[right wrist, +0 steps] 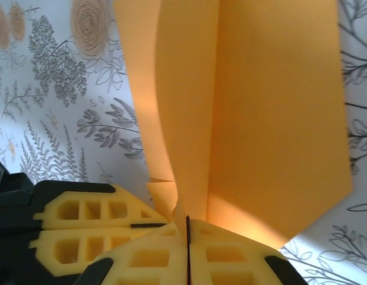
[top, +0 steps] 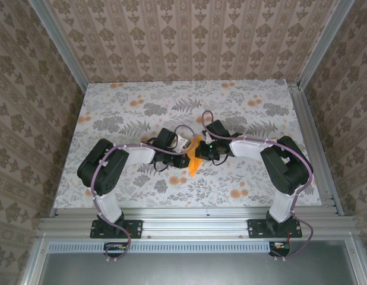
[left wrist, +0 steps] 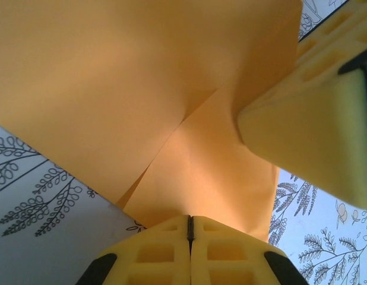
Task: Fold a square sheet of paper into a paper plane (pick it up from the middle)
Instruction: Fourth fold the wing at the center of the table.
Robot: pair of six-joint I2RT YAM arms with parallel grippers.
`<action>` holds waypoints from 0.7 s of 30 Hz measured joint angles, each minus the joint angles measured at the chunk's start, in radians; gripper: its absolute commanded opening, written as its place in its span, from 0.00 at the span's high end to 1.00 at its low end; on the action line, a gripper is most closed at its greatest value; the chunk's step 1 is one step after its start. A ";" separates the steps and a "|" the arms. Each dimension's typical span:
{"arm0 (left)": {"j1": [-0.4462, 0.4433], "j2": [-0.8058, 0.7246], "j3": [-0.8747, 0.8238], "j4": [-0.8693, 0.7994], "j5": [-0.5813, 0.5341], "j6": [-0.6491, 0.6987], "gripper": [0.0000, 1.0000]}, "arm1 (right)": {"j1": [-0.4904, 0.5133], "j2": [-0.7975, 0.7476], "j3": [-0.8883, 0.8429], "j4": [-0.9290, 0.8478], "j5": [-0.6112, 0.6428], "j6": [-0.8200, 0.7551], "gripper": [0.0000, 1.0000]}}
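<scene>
Left gripper (left wrist: 190, 221) jaws are being pressed together on an edge of the folded paper (left wrist: 142, 89). Right gripper (right wrist: 187, 221) jaws are likewise being clamped onto it, just beside. Paper is being held down at the middle of the table (top: 130, 95).

Top camera: high, behind black arm bases (top: 118, 228), tilted down over whole grey-and-orange floral-printed table (top: 112, 107). Far off, so folded bright orange thin paper sheet (top: 194, 159) sits small at centre.
Left wrist camera: just behind left gripper (left wrist: 190, 228), looking along yellow foam fingers (left wrist: 231, 255), paper right at lens.
Right wrist camera: same perch behind right gripper (right wrist: 187, 228), equally close.
All three share paper and floral tabletop. Each wrist view catches other gripper's finger.
</scene>
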 measured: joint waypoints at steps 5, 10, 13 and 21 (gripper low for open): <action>0.001 0.002 0.000 0.003 0.004 0.000 0.96 | 0.006 0.000 -0.001 0.037 -0.027 0.029 0.91; 0.006 0.003 0.000 0.005 0.011 0.000 0.96 | 0.007 0.001 -0.001 0.079 -0.057 0.061 0.91; 0.007 0.003 -0.002 0.011 0.013 0.000 0.96 | 0.007 0.011 -0.001 0.103 -0.072 0.074 0.92; 0.021 0.003 -0.029 0.062 0.047 -0.007 0.96 | 0.007 0.051 -0.001 0.122 -0.080 0.092 0.92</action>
